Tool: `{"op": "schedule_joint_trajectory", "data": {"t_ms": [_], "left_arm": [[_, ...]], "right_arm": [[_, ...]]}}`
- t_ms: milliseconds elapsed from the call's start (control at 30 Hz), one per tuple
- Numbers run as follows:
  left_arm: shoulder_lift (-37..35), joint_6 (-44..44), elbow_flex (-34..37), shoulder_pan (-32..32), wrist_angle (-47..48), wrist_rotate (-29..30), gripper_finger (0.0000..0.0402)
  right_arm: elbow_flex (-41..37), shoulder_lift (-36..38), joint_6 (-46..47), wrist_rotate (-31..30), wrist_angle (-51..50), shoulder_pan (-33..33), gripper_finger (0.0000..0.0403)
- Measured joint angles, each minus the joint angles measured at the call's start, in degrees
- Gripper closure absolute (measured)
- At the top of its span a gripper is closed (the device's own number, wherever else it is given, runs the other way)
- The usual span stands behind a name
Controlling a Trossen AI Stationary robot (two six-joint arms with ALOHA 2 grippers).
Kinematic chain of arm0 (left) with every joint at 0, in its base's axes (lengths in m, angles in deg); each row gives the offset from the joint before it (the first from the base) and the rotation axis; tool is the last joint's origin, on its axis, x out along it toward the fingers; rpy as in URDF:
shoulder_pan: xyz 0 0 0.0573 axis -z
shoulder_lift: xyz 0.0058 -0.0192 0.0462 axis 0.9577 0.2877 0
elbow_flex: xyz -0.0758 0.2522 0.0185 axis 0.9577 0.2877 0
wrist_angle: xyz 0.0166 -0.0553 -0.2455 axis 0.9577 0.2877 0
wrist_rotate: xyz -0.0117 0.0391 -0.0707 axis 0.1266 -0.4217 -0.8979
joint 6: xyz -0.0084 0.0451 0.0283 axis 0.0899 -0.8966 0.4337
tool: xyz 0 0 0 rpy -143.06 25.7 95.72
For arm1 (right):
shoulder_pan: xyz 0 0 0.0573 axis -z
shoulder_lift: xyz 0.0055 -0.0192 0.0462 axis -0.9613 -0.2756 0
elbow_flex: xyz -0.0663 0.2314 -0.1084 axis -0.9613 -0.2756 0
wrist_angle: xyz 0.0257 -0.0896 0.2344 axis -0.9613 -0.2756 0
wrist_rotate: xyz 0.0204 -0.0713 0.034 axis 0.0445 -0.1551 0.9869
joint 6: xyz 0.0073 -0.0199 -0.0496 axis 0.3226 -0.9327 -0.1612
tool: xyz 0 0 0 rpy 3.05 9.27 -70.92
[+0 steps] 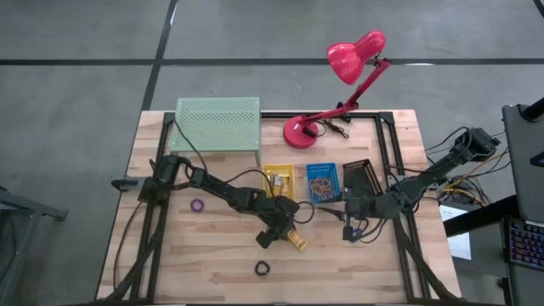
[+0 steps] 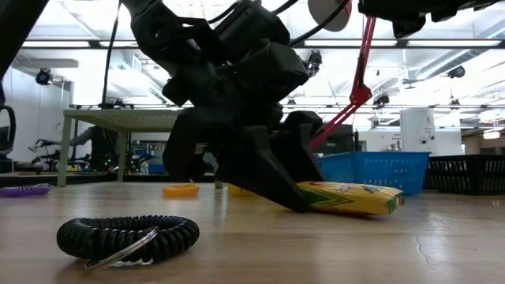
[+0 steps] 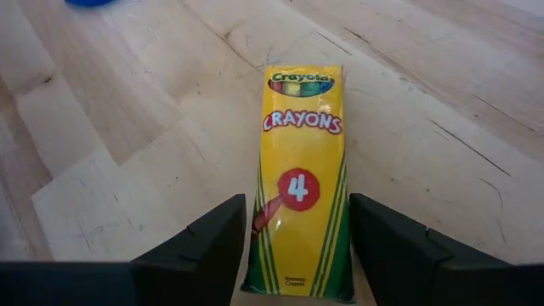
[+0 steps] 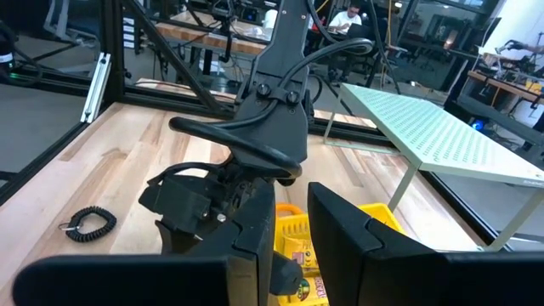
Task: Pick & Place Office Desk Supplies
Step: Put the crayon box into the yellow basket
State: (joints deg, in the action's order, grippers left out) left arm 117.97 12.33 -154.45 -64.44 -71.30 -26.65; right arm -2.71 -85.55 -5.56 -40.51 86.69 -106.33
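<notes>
A yellow crayon packet [image 3: 302, 153] [image 2: 351, 198] lies flat on the wooden table, a little nearer than the table's middle [image 1: 297, 241]; the low view shows it behind the arm. My left gripper [image 3: 296, 204] is low over it and open, with one finger on each side of the packet's far end. My right gripper [image 1: 347, 229] hovers nearly closed to the packet's right and touches nothing [image 4: 291, 212]. A black coiled ring [image 1: 262, 269] lies near the table's near edge. A purple coiled ring [image 1: 197, 205] lies to the left. My left gripper comes slanting down along the crayon packet, and its open fingers [image 3: 212, 242] stand beside the two long edges of the packet's far end. I cannot tell whether they touch it. The packet rests on the table.
A yellow basket [image 1: 279, 180], a blue basket [image 1: 323, 181] and a black basket [image 1: 361, 176] stand in a row beyond the grippers. The pale green mesh shelf [image 1: 218, 123] and the pink-red lamp [image 1: 340, 85] are at the far edge. An orange ring [image 2: 181, 190] lies farther back.
</notes>
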Motion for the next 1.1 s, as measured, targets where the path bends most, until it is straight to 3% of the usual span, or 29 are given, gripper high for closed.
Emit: {"op": "schedule_joint_trajectory", "data": {"t_ms": [400,667,1100], "left_arm": [[0.04,0.52,-0.27,-0.08,-2.01,0.87,0.0248],[-0.01,1.39,-0.32,-0.04,-2.30,0.66,0.0251],[-5.92,11.95,-0.34,0.02,-2.57,3.80,0.0251]], "right_arm": [[0.00,0.00,0.00,0.01,0.00,0.00,0.0335],[0.00,0.00,0.00,0.00,0.00,-0.01,0.0335],[0.00,0.00,0.00,0.00,0.00,0.01,0.0335]]}}
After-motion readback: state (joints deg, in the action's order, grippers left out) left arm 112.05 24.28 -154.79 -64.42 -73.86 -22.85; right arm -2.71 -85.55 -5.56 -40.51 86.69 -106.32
